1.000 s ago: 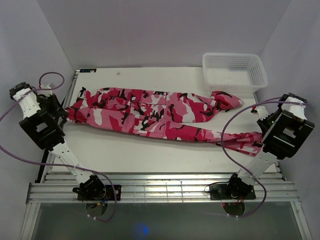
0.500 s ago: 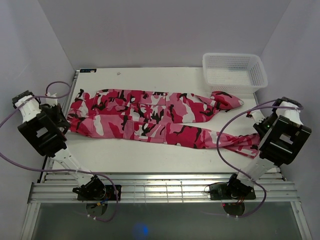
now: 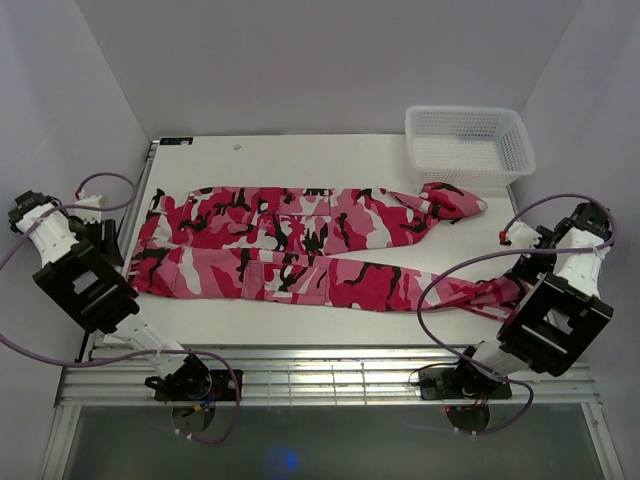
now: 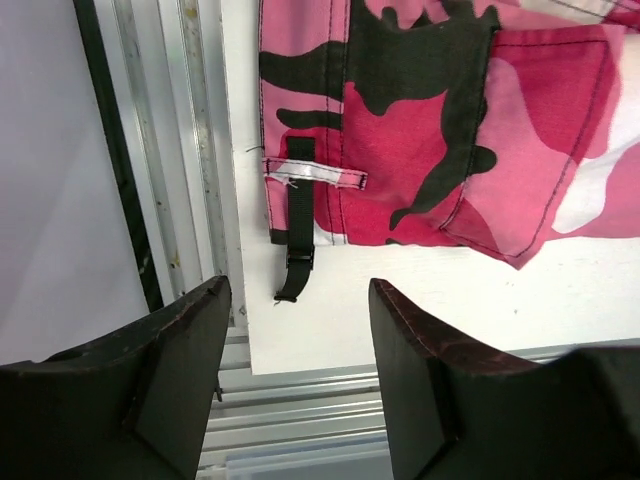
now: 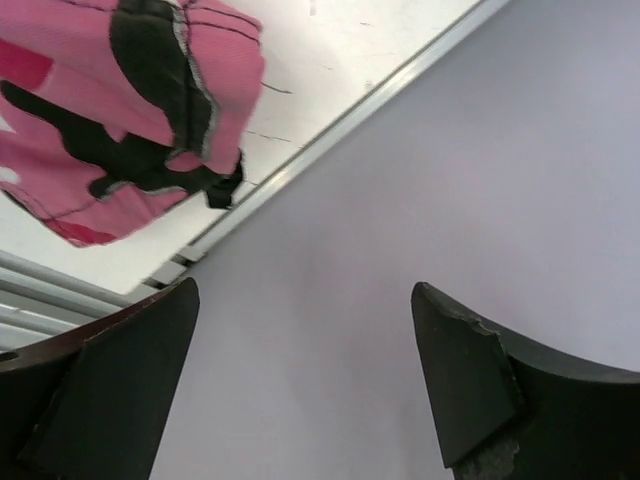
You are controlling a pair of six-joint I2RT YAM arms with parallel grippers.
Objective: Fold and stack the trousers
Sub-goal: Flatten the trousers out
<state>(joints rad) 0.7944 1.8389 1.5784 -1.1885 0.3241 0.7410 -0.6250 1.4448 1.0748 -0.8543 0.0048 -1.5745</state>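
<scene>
**Trousers spread flat, both grippers off the cloth**

Left side: the left gripper (image 4: 300, 283) hangs over the table's left edge with its jaws apart and nothing between them. Its wrist view looks down on the waist corner of the trousers (image 3: 300, 240), just beyond the fingertips and not touching them. A black strap (image 4: 296, 225) with a small buckle hangs off that corner, passing under a white belt loop (image 4: 316, 176). A stitched pocket flap (image 4: 530, 150) lies further in.

Middle: the trousers lie at full length across the white table (image 3: 300, 160), waist at the left and legs running right. The two legs lie side by side. They lie against each other only up to about mid-length and part towards the cuffs.

Right side: the far leg's cuff ends just in front of the white mesh basket (image 3: 470, 160), which stands at the table's far right corner. The near leg's cuff (image 5: 130, 110) lies at the right edge of the table. The right gripper (image 5: 304, 288) hovers beside it with jaws spread wide, holding nothing, aimed mostly at the pale wall.
</scene>
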